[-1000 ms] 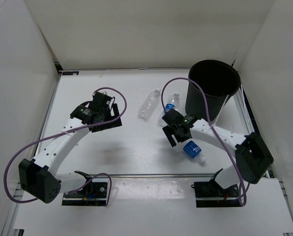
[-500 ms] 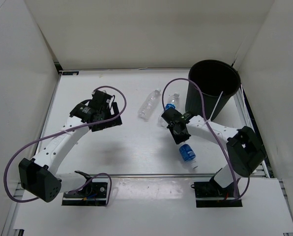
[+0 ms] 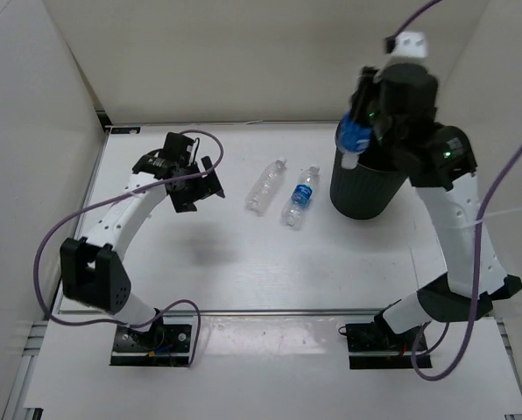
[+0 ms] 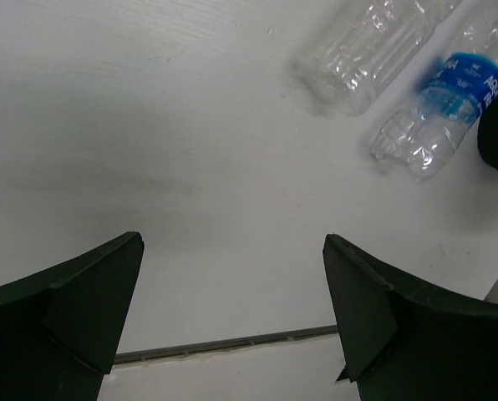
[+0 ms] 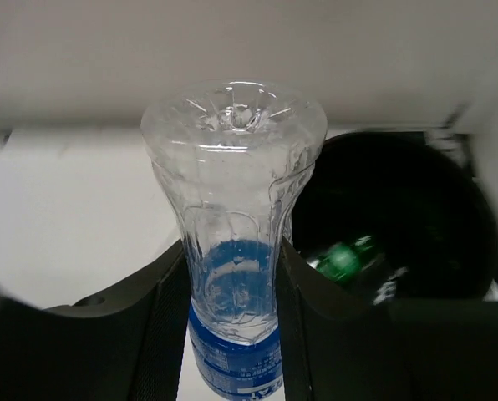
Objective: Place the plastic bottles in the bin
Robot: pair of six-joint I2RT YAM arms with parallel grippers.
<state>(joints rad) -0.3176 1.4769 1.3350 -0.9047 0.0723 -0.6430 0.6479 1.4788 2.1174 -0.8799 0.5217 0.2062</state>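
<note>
Transport step: right gripper clamped on blue-labelled bottle, high at bin rim's 9 o'clock. Next: shift over mouth, release; left gripper wide, empty.

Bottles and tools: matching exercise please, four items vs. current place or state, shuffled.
Column one:
1. green bottle
2. unlabelled bottle
3. left tool
4. right tool

Column two:
A. open, above the table
B. inside the bin
C. shut on a blue-label bottle
D. lying on the table

Pairs: 1-B, 2-D, 3-A, 4-C.
</note>
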